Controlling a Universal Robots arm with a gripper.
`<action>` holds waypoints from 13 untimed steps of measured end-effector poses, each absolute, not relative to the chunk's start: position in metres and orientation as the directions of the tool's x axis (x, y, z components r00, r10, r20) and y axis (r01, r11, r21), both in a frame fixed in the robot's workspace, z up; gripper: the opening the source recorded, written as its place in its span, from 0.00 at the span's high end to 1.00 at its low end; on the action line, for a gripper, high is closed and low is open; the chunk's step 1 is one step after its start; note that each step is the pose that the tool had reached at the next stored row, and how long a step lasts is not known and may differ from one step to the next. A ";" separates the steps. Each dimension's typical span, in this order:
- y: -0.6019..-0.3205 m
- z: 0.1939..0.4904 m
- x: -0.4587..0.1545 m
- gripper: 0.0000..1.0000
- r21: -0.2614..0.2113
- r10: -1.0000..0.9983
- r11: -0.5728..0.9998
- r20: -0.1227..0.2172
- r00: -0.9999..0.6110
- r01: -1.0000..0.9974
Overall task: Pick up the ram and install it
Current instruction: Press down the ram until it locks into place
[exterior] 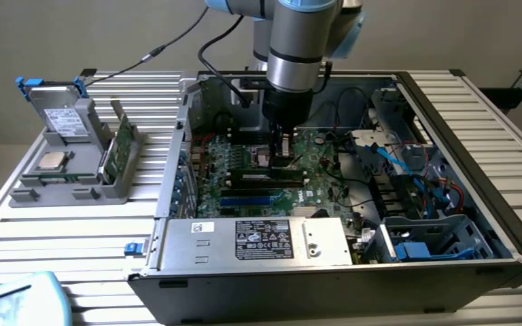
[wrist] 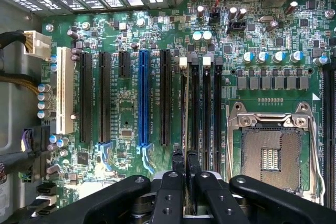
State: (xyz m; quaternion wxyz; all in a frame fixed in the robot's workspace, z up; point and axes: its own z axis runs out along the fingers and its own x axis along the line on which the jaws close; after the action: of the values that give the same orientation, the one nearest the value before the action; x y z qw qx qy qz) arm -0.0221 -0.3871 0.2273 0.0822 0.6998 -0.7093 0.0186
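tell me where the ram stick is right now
The ram stands edge-on between the closed fingers of the gripper, down in the black memory slots beside the empty processor socket; in the exterior view that is mid-motherboard inside the case.

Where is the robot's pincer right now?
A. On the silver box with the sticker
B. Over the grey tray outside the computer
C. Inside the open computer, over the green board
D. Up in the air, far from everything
C. In the exterior view the pincer reaches down inside the computer case, and in the wrist view its fingers hang just above the black slots on the green board.
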 end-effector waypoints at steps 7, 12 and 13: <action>-0.388 0.227 -0.022 0.86 0.089 -0.990 0.022 0.143 -0.010 -0.996; -0.388 0.227 -0.022 0.86 0.089 -0.990 0.022 0.143 -0.010 -0.996; -0.388 0.227 -0.022 0.86 0.089 -0.990 0.022 0.143 -0.010 -0.996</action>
State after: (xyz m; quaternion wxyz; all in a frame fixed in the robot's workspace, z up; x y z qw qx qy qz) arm -0.0221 -0.3877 0.2273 0.0823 0.6989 -0.7102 0.0185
